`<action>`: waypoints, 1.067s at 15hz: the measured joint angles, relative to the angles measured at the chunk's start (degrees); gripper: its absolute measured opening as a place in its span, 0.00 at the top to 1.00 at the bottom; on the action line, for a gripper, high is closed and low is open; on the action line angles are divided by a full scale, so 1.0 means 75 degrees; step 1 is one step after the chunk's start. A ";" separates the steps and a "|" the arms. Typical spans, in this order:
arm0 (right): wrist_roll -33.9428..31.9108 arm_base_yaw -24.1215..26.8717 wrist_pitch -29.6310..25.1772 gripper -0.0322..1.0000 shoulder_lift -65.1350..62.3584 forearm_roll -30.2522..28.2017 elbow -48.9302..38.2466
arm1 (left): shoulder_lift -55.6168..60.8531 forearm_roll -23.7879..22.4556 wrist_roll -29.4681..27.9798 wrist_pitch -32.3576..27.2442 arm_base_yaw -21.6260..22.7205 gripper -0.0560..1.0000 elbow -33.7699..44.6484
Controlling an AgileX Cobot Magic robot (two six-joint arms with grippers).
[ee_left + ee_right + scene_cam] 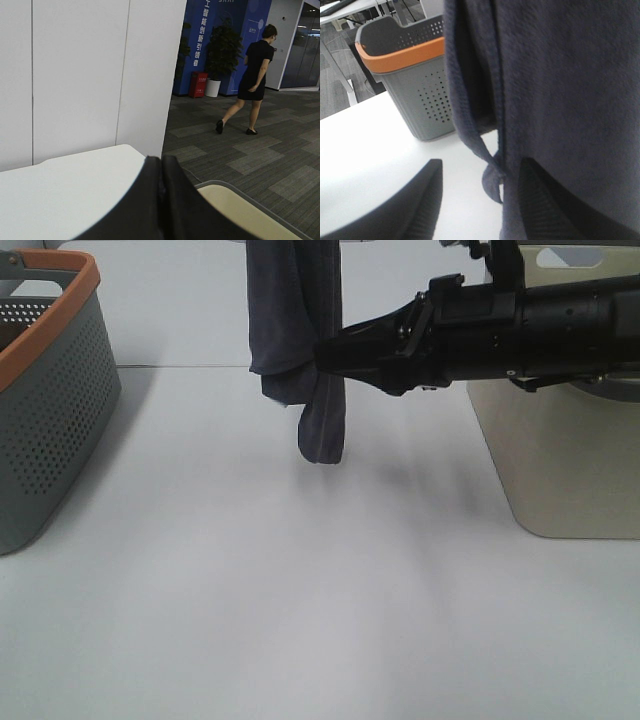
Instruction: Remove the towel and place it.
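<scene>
The dark charcoal-purple towel hangs down from above the top of the exterior high view, over the back middle of the table. Its lower end dangles well above the tabletop. My right gripper reaches in from the right and its tip is at the towel's right edge. In the right wrist view the towel fills most of the picture. The right gripper is open, with the towel's hem hanging between its fingers. My left gripper is shut, holding the towel up from above, and shows only in the left wrist view.
A grey perforated basket with an orange rim stands at the left edge, and shows in the right wrist view. A beige basket stands at the right under my right arm. The white table stretches in front.
</scene>
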State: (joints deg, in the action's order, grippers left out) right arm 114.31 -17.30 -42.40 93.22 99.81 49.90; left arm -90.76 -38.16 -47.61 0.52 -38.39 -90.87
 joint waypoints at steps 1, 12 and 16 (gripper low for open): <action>0.0000 0.0000 -0.0031 0.49 -0.0168 0.0008 0.0000 | 0.0000 0.0000 0.0000 0.0000 0.0000 0.95 0.0000; 0.0038 -0.0787 0.1322 0.49 -0.0069 0.0000 0.0466 | 0.0000 0.0000 0.0000 -0.0183 0.0000 0.95 0.0000; 0.0252 -0.0787 0.1642 0.49 -0.0084 0.0000 0.0527 | 0.0000 0.0000 0.0000 -0.0183 0.0000 0.95 0.0000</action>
State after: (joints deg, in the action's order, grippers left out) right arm 116.20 -23.20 -30.08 92.59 99.81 53.86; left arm -90.76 -38.16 -47.61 -0.86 -38.39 -90.87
